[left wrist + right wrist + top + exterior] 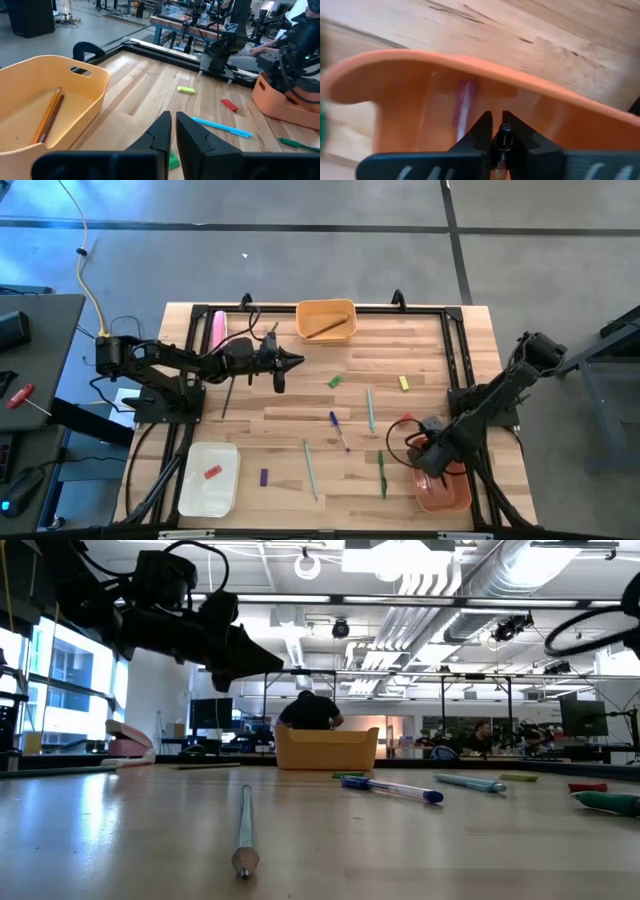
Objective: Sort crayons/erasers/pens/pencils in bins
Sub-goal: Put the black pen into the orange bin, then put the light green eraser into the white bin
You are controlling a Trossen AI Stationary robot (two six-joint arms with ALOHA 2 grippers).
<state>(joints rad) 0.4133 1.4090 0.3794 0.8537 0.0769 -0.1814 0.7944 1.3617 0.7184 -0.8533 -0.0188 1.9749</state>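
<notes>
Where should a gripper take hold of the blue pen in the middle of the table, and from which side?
Take the blue pen at mid-shaft, from straight above, with the jaws across its thin width. It lies flat and slanted on the table, apart from the teal pen.

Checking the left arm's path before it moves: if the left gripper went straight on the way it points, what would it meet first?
Probably nothing close by: the green crayon is on the table, well below the left gripper, whose fingers are shut and empty; ahead is open space over the table, though depth is hard to judge.
</notes>
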